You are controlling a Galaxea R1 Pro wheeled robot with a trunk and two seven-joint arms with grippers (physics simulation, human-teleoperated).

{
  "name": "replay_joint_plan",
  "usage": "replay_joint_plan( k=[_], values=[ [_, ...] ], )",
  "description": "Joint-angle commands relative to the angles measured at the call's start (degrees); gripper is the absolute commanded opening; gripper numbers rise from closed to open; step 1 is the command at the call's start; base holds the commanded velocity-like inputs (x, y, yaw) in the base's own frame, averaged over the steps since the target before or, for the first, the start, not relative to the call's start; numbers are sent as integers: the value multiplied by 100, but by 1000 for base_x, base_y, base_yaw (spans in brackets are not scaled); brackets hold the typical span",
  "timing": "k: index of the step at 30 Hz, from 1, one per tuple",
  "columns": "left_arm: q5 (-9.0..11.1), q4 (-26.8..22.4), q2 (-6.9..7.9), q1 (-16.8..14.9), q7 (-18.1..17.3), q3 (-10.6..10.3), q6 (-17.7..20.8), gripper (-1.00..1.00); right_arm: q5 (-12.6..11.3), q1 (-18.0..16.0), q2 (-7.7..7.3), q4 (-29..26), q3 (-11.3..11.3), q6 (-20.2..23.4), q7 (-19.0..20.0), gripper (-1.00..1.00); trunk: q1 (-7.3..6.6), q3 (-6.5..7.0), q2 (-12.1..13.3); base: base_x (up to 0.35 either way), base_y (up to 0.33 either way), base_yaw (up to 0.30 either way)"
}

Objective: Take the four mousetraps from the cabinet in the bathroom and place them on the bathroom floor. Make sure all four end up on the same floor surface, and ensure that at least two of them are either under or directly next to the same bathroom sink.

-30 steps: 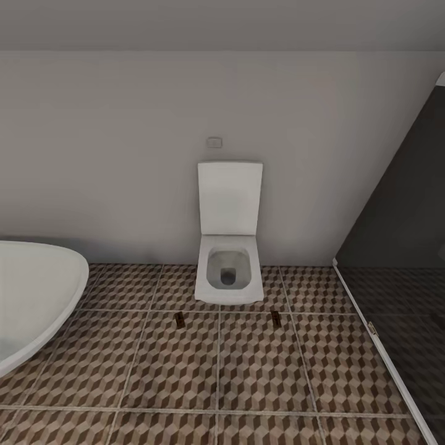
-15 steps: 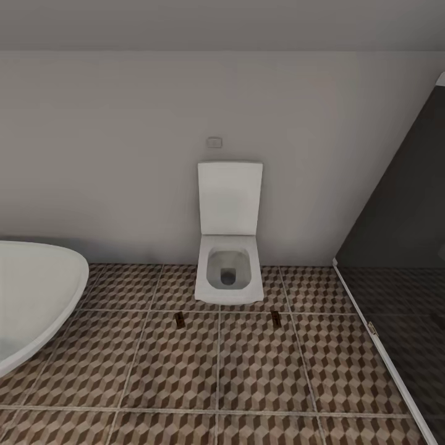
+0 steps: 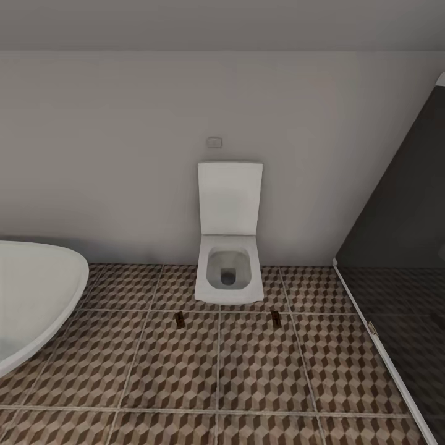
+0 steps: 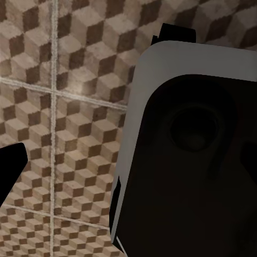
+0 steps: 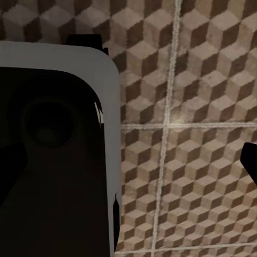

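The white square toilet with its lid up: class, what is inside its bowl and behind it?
Inside the white square toilet, a grey basin with a dark drain opening shows. Behind it stands the plain white wall, carrying a small white wall plate. The raised lid covers the wall directly behind.

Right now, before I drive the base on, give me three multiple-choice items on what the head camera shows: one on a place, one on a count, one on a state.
1. Where do the mousetraps lie?
A. in the bathtub
B. on the bathroom floor in front of the toilet
C. on the toilet lid

2. How many mousetraps show on the tiles?
A. two
B. four
C. none

3. How is the toilet lid?
A. shut flat
B. missing
C. raised upright against the wall

Answers:
1. B: one mousetrap and the other mousetrap rest on the bathroom floor, just forward of the toilet, one off each front corner.
2. A: only those two dark pieces sit on the tiles, away from the bathtub.
3. C: the toilet lid stands up and the bowl is open.
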Motion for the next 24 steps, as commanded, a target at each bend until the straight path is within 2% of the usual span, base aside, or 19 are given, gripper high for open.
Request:
replay_joint_plan(
  k=[1, 24],
  values=[
    [40, -25, 8, -4, 47, -48, -5, 100, 46, -9, -3, 25, -49, -43, 13, 100, 0, -4, -2, 0, 0, 0],
    [40, -25, 8, -4, 47, -47, -5, 100, 46, -9, -3, 25, -49, -43, 13, 100, 0, -4, -2, 0, 0, 0]
  ],
)
